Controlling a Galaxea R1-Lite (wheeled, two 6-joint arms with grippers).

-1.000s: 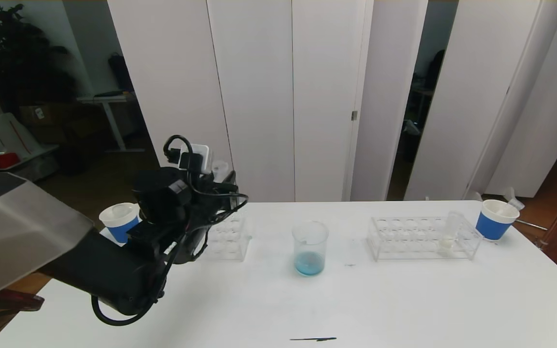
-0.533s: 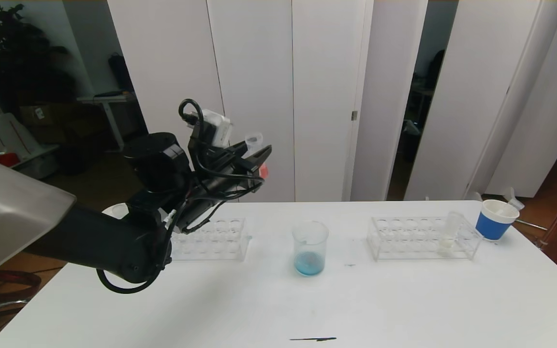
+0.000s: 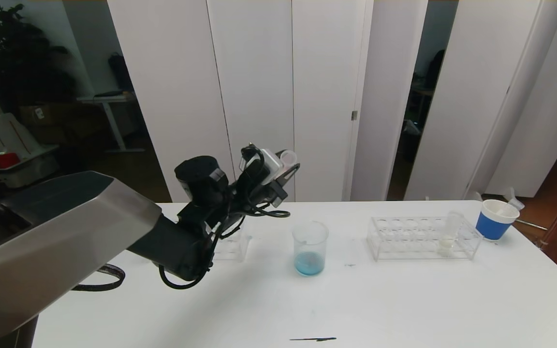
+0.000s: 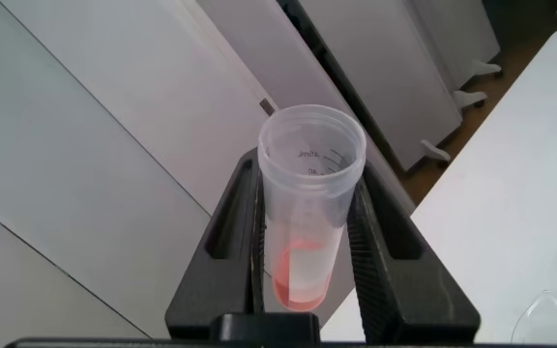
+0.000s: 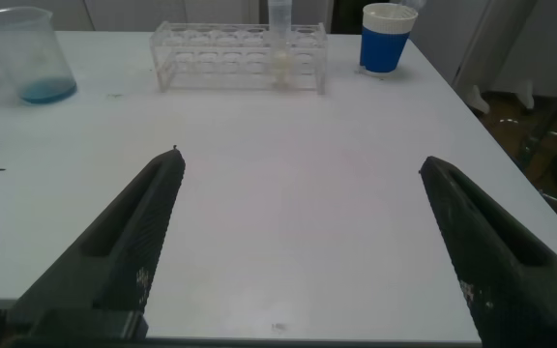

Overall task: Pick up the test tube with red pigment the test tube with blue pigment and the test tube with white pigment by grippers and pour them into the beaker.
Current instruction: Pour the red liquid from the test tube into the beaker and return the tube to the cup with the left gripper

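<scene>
Holding the red tube point(image 4: 306, 217) upright between pinching fingers of the left gripper point(image 4: 307, 242), up high just left of the beaker point(image 3: 310, 247), so nothing spills before pouring. Waiting low and near, right gripper point(image 5: 303, 246) spread wide. White tube point(image 5: 280, 39) standing in the far right rack point(image 5: 240, 56).

The left arm point(image 3: 172, 246) has a wide silver-grey shell near the shoulder, then black rounded segments. Black cables loop along it, and a small white box point(image 3: 271, 162) sits by the wrist. Both the left gripper point(image 4: 307, 256) and the right gripper point(image 5: 298, 242) have matte black, long, tapered fingers.
</scene>
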